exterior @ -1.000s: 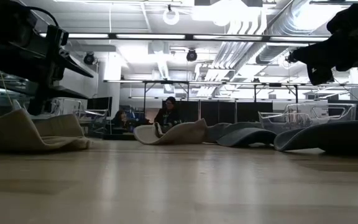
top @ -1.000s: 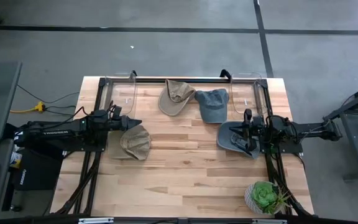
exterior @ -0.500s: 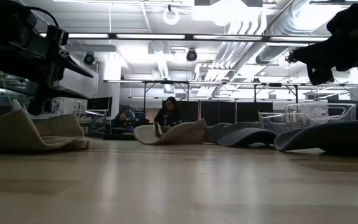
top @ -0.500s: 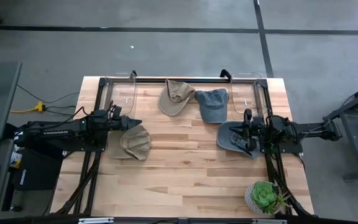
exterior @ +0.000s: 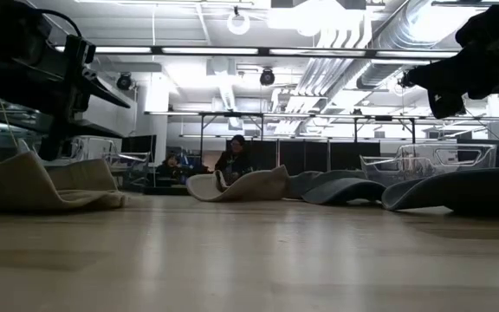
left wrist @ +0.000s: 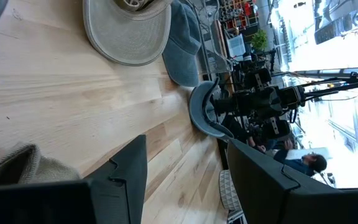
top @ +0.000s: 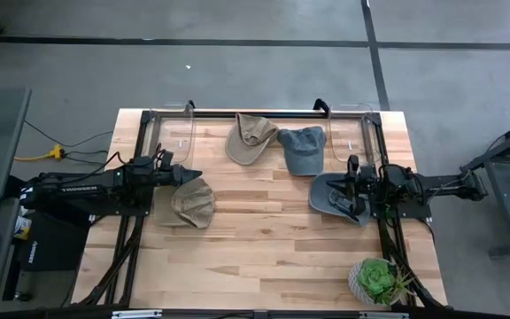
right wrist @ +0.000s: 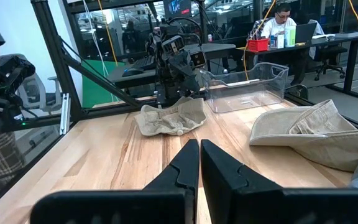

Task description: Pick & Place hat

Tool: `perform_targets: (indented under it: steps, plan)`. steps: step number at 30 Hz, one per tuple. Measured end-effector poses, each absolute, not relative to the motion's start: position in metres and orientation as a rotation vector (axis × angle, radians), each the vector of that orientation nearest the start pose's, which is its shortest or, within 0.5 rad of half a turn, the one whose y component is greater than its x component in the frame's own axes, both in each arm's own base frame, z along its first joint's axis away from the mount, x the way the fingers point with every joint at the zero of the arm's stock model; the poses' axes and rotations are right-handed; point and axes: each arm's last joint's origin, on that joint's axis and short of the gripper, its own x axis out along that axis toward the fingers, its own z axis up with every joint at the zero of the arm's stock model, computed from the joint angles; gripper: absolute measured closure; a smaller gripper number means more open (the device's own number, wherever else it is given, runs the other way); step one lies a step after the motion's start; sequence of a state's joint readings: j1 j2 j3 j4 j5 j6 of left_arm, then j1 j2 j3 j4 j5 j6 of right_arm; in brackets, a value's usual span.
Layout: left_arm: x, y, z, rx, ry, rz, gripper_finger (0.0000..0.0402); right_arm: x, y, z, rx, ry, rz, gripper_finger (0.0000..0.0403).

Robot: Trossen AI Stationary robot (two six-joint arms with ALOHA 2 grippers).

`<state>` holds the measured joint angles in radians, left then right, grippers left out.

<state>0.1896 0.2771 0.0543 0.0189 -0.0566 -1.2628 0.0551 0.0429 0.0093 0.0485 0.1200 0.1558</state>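
My surface (top: 264,239) is pale wood planks, sitting on a grey floor (top: 237,71) crossed by dark lines. At its far edge I see 2 clear plastic bins: one at the far-left corner (top: 168,133) and one at the far-right corner (top: 351,133). A black frame bar (top: 255,114) runs between them along that edge. A small potted green plant (top: 378,281) sits at the near-right corner. Off the left side, a yellow plug (top: 57,151) lies on the floor with cables. In the room beyond, a person (right wrist: 283,22) sits at a desk, near a red box (right wrist: 257,44).
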Motion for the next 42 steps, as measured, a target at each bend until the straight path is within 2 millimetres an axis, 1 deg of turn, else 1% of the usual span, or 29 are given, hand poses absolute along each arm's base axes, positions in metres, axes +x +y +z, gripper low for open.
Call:
perform_targets:
  steps: [22, 28, 35, 38, 42]
  plan:
    - [0.111, 0.023, 0.162, -1.266, -0.001, 0.351, 0.0218, 0.100, 0.002, 0.168, 0.157, -0.020, -0.064, 0.0391]
    - [0.111, 0.023, 0.161, -1.321, -0.003, 0.346, 0.0218, 0.100, 0.002, 0.168, 0.157, -0.020, -0.064, 0.0391]
    - [0.111, 0.023, 0.162, -1.314, -0.006, 0.342, 0.0218, 0.100, 0.002, 0.168, 0.157, -0.020, -0.064, 0.0391]
    - [0.112, 0.022, 0.167, -1.267, -0.015, 0.276, 0.0218, 0.100, 0.002, 0.168, 0.157, -0.020, -0.064, 0.0391]
    - [0.113, 0.020, 0.185, -1.175, -0.021, 0.140, 0.0218, 0.100, 0.002, 0.168, 0.157, -0.020, -0.064, 0.0391]
